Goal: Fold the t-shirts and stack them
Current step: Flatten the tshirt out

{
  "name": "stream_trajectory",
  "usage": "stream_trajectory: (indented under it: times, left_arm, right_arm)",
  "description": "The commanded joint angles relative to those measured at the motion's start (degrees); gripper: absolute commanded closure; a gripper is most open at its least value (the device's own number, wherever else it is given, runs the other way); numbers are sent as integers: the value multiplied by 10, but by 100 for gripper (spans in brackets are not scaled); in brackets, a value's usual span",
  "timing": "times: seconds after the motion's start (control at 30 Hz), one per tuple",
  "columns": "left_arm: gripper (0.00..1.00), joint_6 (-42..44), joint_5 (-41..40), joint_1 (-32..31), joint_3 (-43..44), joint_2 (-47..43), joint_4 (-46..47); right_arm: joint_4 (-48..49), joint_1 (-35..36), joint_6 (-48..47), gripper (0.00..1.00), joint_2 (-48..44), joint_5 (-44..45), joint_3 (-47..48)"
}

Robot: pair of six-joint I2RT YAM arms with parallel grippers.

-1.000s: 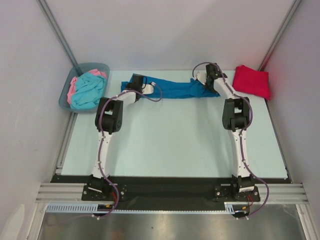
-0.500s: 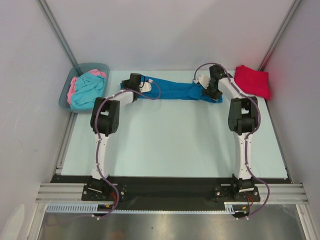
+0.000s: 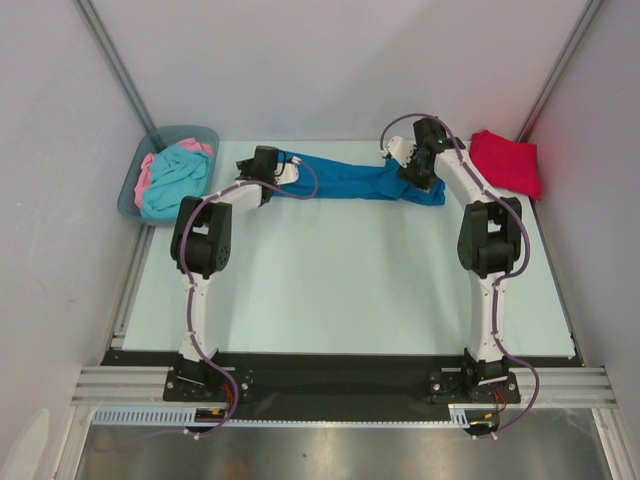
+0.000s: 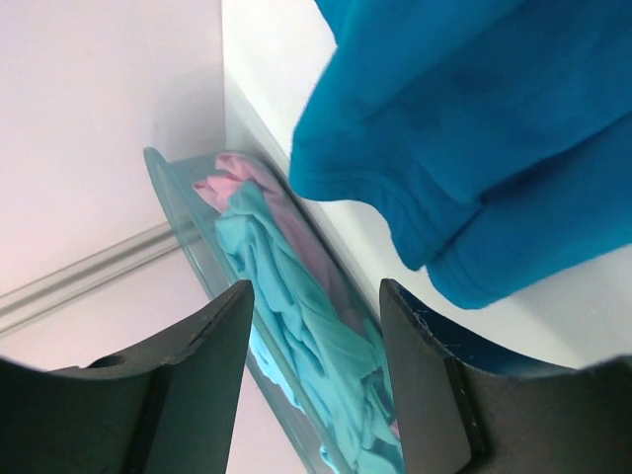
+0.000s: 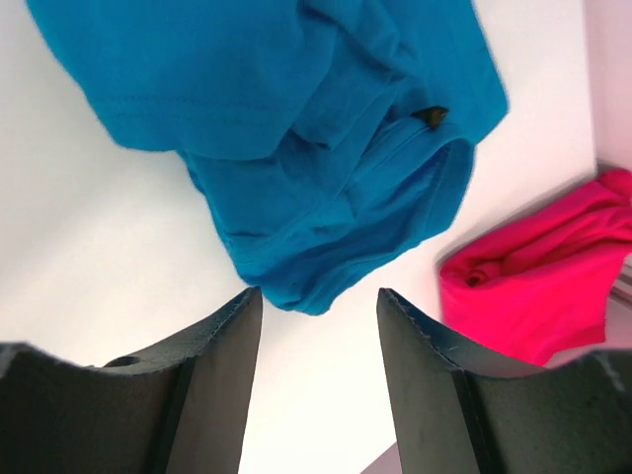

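Note:
A deep blue t-shirt (image 3: 350, 182) lies pulled out into a long band across the far part of the table. My left gripper (image 3: 262, 160) hovers open at the band's left end, and nothing is between its fingers (image 4: 316, 296). The shirt's bunched left end (image 4: 474, 128) lies just beyond them. My right gripper (image 3: 424, 172) stands open over the right end, also empty (image 5: 319, 296), with the blue folds (image 5: 296, 118) ahead of its tips. A bright red t-shirt (image 3: 505, 162) (image 5: 533, 267) lies folded at the far right corner.
A grey-blue bin (image 3: 135, 185) (image 4: 183, 217) stands at the far left. It holds a crumpled turquoise shirt (image 3: 175, 180) (image 4: 296, 296) and a pink one (image 3: 148, 172) (image 4: 286, 227). White walls close in the back and both sides.
Both grippers have opened and let go of the blue shirt's ends. The shirt now lies on the table, and both wrists have shifted slightly over its ends.

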Motion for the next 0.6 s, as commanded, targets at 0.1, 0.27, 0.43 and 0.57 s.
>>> stream_trajectory:
  times: [0.1,0.27,0.43,0.57]
  left_arm:
    - [40,-32,-12,-1,-22,-45,9]
    - [40,-34,-13,-7,-31,-53,10]
    - [40,-29,-17,-7,-38,-60,11]
    - [40,-27,-21,-7,-42,-63,11]
  right_arm:
    - [96,0,27,45,-4,39,19]
    - [106,-29,142,47,63,55,128]
    - [83,-35,240,47,79,16,142]
    - [73,-36,266,48,84,-1,128]
